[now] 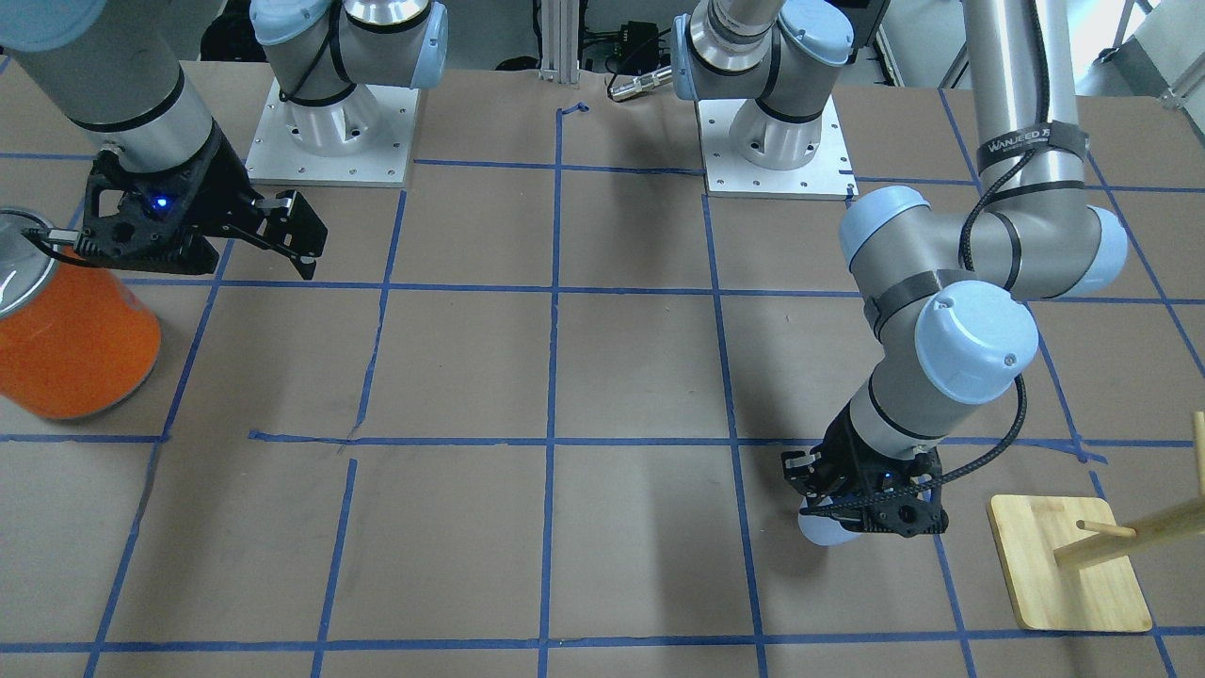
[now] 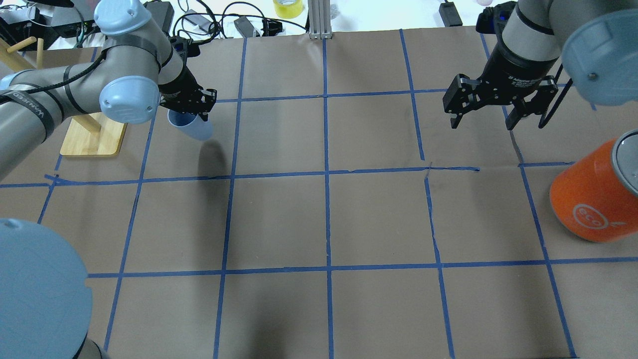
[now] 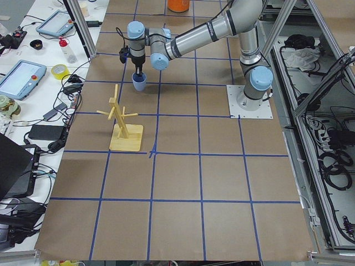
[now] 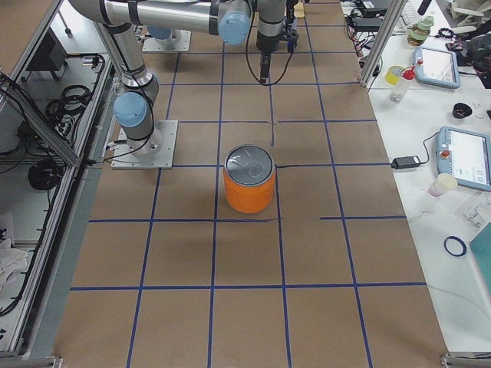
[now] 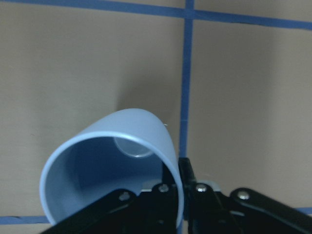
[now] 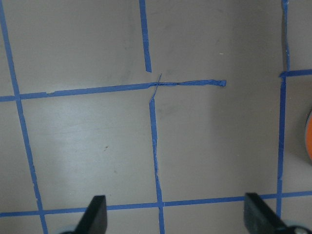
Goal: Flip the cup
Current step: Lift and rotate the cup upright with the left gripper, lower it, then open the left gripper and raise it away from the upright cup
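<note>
Overhead exterior, upper left: the left gripper (image 2: 193, 112) pinches the tilted cup (image 2: 195, 130) by its rim (right gripper (image 2: 482, 124) spread wide), and the cup is being lowered opening up, release pending.

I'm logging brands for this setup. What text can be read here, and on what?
"WANJEED": on the black strap around the left arm.
"eco": white logo on the orange can.
Small white print above the right gripper: too blurred to read.
</note>
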You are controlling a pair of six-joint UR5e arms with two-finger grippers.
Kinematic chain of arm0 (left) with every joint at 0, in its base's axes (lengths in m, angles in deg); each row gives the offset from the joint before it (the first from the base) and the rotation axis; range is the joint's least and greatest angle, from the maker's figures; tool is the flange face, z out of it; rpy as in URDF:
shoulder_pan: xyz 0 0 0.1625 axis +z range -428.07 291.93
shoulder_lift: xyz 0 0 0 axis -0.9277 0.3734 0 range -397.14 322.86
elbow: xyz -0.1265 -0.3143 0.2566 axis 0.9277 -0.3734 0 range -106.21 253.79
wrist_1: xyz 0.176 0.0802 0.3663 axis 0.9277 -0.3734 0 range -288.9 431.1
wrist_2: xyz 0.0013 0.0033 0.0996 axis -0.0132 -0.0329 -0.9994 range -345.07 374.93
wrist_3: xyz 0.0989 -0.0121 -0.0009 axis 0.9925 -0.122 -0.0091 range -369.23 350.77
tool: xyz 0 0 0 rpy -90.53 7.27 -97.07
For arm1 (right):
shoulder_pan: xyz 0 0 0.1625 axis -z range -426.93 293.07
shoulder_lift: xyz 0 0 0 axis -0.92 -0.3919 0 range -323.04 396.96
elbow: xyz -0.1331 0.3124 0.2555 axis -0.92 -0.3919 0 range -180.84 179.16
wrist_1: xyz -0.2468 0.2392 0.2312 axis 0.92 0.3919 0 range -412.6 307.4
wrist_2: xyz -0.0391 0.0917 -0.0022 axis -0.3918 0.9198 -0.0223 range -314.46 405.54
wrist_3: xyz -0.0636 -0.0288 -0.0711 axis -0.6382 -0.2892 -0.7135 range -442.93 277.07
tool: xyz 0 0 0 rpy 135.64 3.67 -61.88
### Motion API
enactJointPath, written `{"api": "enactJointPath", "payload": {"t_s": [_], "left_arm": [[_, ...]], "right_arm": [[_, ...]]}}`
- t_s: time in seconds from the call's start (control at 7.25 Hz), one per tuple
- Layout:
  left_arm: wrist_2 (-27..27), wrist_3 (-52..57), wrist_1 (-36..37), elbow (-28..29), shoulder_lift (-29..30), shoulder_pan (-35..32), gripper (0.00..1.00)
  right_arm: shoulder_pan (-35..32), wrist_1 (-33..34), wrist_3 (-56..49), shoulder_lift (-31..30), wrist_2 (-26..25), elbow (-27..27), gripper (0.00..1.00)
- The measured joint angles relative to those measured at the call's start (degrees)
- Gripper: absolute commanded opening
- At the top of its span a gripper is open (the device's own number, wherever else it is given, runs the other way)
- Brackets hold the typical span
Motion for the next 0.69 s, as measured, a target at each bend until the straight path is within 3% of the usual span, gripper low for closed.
{"api": "enactJointPath", "payload": {"t_s": [0.14,0.28,0.41,0.55,0.69], "left_arm": [[-1.91,1.85,0.17,0.34,1.02,-0.02,0.0],[-3.04,3.03,0.49,0.69,2.13,-0.03,0.08],[-3.62,4.46,0.64,0.93,2.85,-0.04,0.36],[-3.88,6.2,0.69,1.08,3.14,-0.04,0.88],[-3.92,7.09,0.71,1.13,3.09,0.0,0.91]], "right_arm": [[0.0,0.02,-0.01,0.0,0.0,0.0,1.0],[0.01,0.03,-0.02,0.0,0.0,0.0,1.0],[0.01,0.02,-0.02,0.0,0.0,0.0,1.0],[0.0,0.01,-0.02,0.0,0.0,0.0,1.0],[-0.01,0.02,-0.02,0.0,-0.03,0.0,1.0]]}}
